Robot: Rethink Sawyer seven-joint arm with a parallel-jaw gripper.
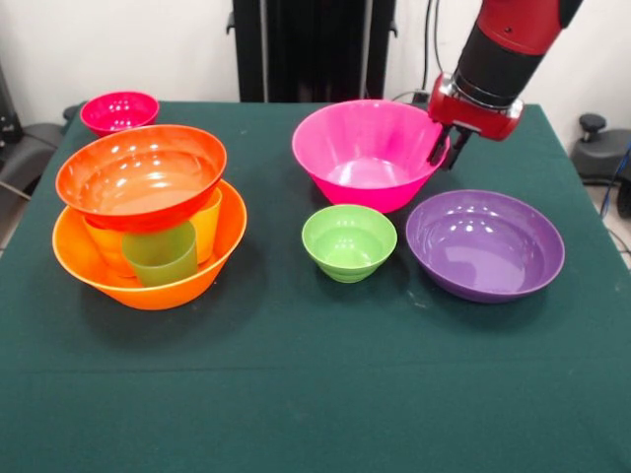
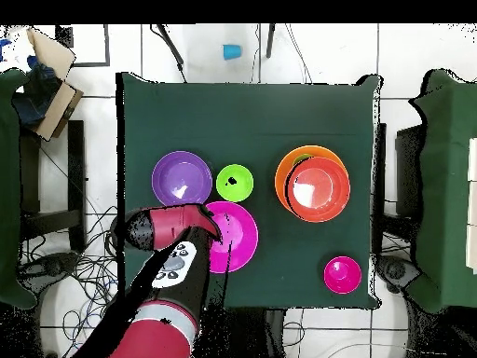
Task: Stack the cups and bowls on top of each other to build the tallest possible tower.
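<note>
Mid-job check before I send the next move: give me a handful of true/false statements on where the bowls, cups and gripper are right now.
1. The gripper is at the rim of the large pink bowl. True.
2. The red-orange shallow bowl rests on cups standing inside the large orange bowl. True.
3. The light green bowl is nested inside the purple bowl. False: it sits on the table beside the purple bowl, apart from it.
4. The small crimson bowl is on top of the tower. False: it stands alone at a table corner.
5. A green cup shows inside the large orange bowl. True.
</note>
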